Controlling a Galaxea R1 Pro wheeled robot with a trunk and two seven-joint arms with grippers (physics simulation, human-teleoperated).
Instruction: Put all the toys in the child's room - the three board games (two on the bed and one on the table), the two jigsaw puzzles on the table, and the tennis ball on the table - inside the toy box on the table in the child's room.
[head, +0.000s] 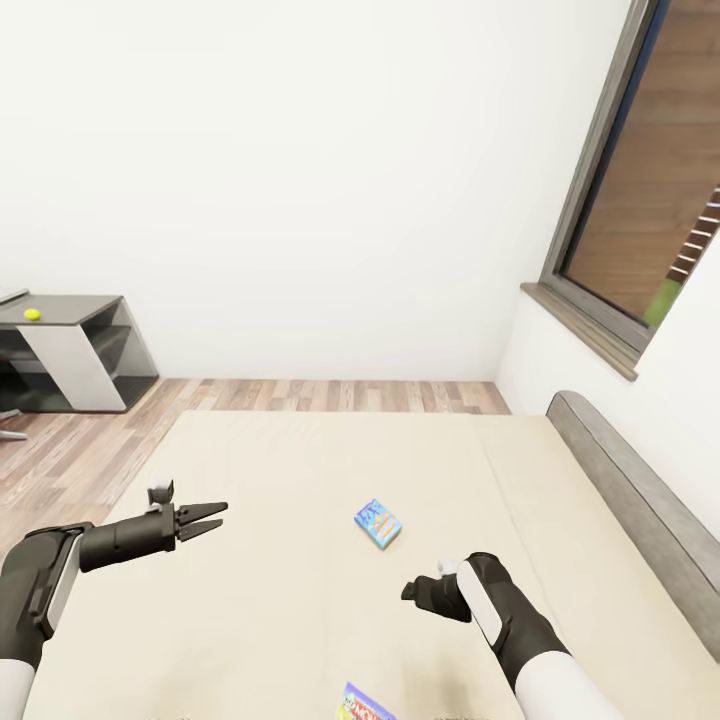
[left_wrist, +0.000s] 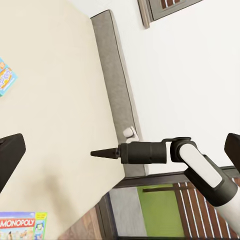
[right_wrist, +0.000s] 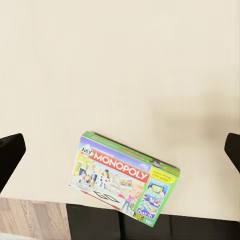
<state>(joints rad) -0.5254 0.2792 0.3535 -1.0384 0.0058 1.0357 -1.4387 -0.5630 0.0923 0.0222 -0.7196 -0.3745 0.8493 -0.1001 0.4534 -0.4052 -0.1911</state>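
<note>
Both your claws, left gripper (head: 212, 521) and right gripper (head: 412, 590), are spread wide holding nothing, so the small blue game (head: 378, 523) and the Monopoly box (right_wrist: 125, 177) still lie on the bed (head: 300, 620), and the tennis ball (head: 33, 314) waits on the table (head: 90, 310).

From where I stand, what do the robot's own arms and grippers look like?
Both arms are matte black tubes with glossy white shell panels. The left gripper ends in two slim, tapering black fingers, with a small white knob on its wrist. The right gripper is black too, behind a white-edged wrist band and a white lower sleeve. No cables or markings show.

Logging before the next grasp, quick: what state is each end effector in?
Left end effector: open, holding nothing, above the bed.
Right end effector: open, empty, above the Monopoly box.
</note>
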